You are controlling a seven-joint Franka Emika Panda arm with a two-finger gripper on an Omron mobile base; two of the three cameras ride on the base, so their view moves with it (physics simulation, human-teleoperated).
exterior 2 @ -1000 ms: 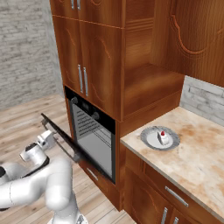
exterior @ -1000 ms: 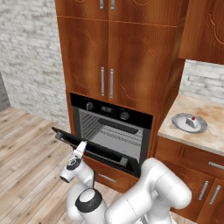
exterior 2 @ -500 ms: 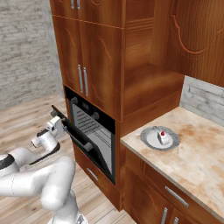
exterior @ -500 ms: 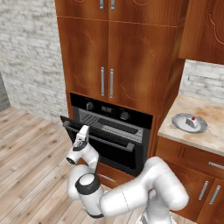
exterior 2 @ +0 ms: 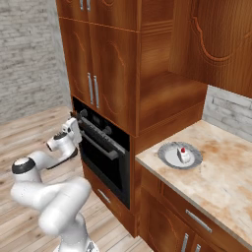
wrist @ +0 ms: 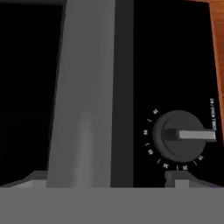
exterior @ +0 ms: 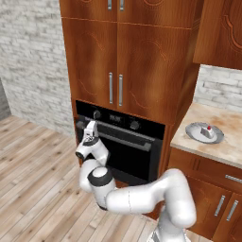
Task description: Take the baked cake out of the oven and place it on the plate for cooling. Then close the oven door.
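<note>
Wood cabinetry surrounds your oven (exterior: 120, 142); its oven door (exterior: 124, 153) is almost closed, gripper (exterior: 90, 128) wide at its left end, baked cake (exterior: 206, 132) on the plate (exterior: 196, 133).

oven door (exterior: 124, 153): glossy black glass | bar handle (wrist: 83, 96): smooth matt silver metal | knob (wrist: 180, 135): matt dark plastic | cabinet doors (exterior: 118, 56): polished brown wood | counter (exterior 2: 221, 172): mottled stone | plate (exterior 2: 170, 155): smooth pale grey | floor (exterior: 33, 189): pale planks
</note>
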